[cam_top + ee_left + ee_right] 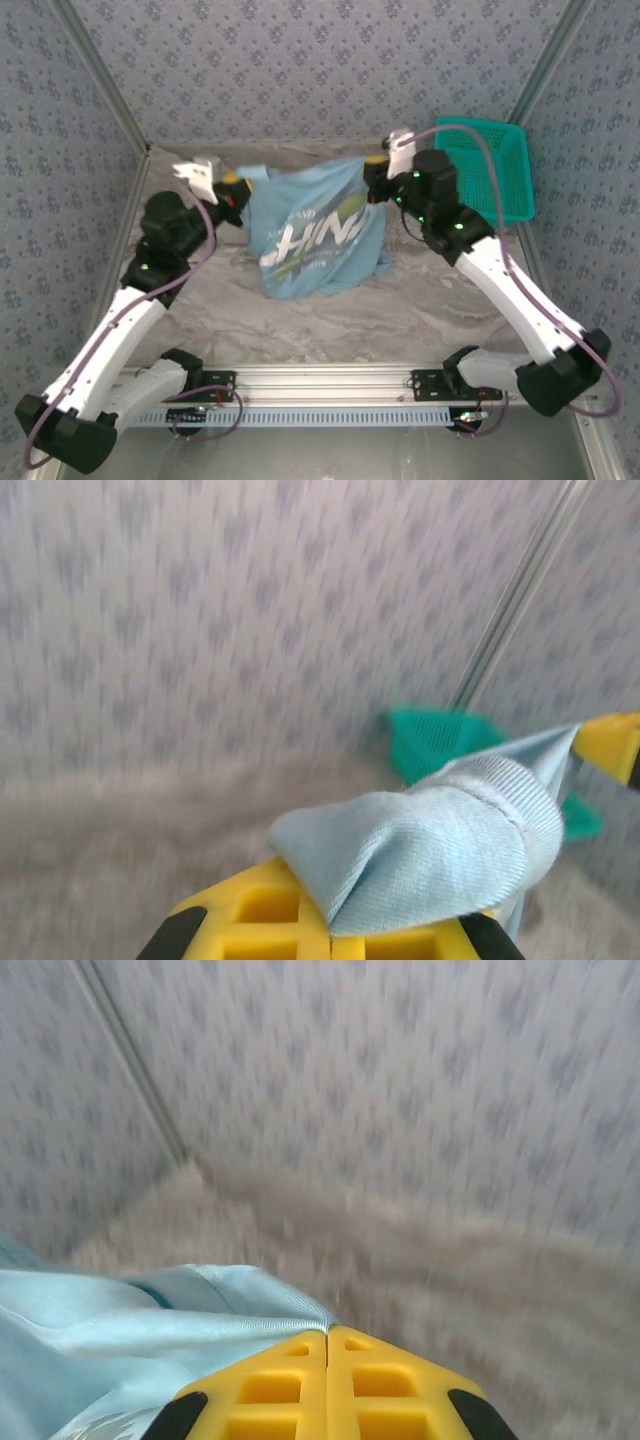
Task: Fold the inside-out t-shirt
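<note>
2 arms are holding the inside-out t-shirt [318,235] up over the table [420,300].

The left gripper [232,186] is clamping 1 upper corner of the shirt. In the left wrist view its yellow jaws are pressed together on a ribbed light blue hem that is bulging over them. The right gripper [372,166] is pinching the opposite upper corner, jaws closed, with cloth trailing off to their left in its own wrist view. The shirt is hanging stretched between them, its white lettering facing the top camera. A teal basket [495,170] is sitting at the far right, beside the right arm.
</note>
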### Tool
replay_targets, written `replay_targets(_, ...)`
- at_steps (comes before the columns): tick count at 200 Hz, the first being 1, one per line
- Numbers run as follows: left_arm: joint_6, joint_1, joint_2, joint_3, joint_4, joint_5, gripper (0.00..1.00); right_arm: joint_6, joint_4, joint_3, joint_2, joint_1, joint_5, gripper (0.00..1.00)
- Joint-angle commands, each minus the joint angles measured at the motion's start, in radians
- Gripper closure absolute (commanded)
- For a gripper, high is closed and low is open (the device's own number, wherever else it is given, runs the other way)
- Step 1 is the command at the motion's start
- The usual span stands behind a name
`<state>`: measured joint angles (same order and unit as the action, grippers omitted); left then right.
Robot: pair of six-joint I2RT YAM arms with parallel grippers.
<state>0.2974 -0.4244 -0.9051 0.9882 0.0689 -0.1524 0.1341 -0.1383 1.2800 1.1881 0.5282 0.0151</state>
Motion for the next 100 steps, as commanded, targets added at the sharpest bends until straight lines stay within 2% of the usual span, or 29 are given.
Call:
replay_targets(1, -0.046, 0.008, 0.026, 0.183, 0.043, 0.01, 1.0, -0.061, 0.115, 0.142, -0.08, 0.021, -0.078, 1.0)
replay_targets(14, -0.109, 0.007, 0.026, 0.263, -0.002, 0.03, 1.0, -0.108, 0.107, 0.191, -0.079, 0.069, -0.092, 1.0)
replay_targets(46, -0.303, 0.009, 0.031, 0.462, -0.129, 0.212, 1.0, -0.21, 0.103, 0.257, -0.067, 0.208, -0.121, 1.0)
replay_targets(64, -0.389, 0.009, 0.016, 0.587, -0.212, 0.297, 1.0, -0.238, 0.108, 0.273, -0.056, 0.24, -0.139, 1.0)
replay_targets(84, -0.421, 0.009, -0.015, 0.726, -0.326, 0.299, 1.0, -0.253, 0.085, 0.304, -0.033, 0.239, -0.182, 1.0)
replay_targets(100, -0.39, 0.009, -0.069, 0.819, -0.423, 0.238, 1.0, -0.294, 0.056, 0.333, -0.018, 0.217, -0.25, 1.0)
